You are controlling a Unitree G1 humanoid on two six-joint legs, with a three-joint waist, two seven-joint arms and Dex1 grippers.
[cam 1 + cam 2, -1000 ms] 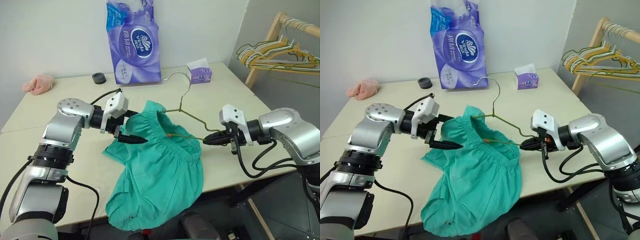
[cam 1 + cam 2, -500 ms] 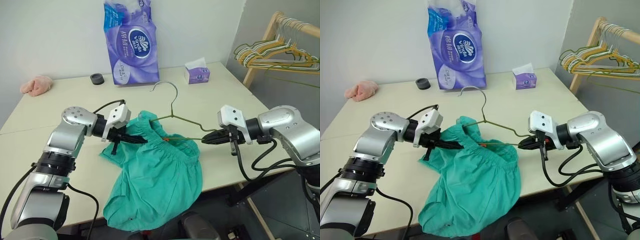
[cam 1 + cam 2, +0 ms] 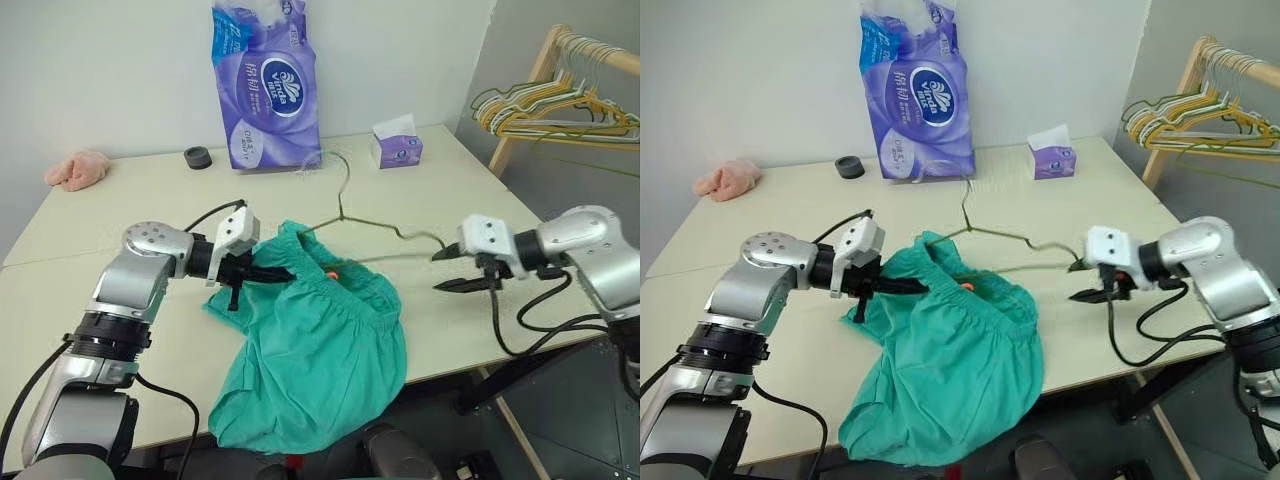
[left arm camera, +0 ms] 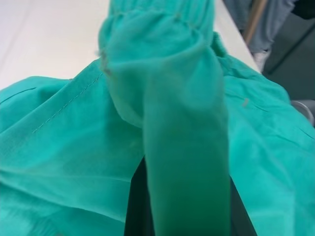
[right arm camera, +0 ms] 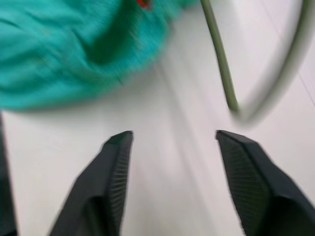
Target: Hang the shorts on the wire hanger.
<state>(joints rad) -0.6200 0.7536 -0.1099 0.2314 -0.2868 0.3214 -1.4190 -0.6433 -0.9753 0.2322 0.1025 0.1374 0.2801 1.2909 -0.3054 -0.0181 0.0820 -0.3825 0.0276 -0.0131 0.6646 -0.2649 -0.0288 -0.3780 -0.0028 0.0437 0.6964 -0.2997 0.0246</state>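
The teal shorts [image 3: 320, 345] lie crumpled on the table [image 3: 130, 210], one leg hanging over the front edge. My left gripper [image 3: 272, 273] is shut on the gathered waistband at its left side; in the left wrist view the cloth [image 4: 187, 147] is pinched between the fingers. The wire hanger [image 3: 372, 224] is still swinging, with its hook toward the back, and its left shoulder runs into the waistband opening. My right gripper [image 3: 446, 270] stands open just right of the hanger's right shoulder, holding nothing; the right wrist view shows the hanger wire [image 5: 220, 64] beyond its spread fingers [image 5: 114, 177].
A purple toilet-paper pack [image 3: 265, 85], a tissue box [image 3: 397, 148], a black ring [image 3: 198, 157] and a pink cloth [image 3: 75, 168] sit along the back of the table. A wooden rack with coloured hangers [image 3: 560, 100] stands at the right, beyond the table's edge.
My left gripper closed on the waistband. My right gripper opened, let go of the hanger's right shoulder and drew away to the right. The hanger began to swing.
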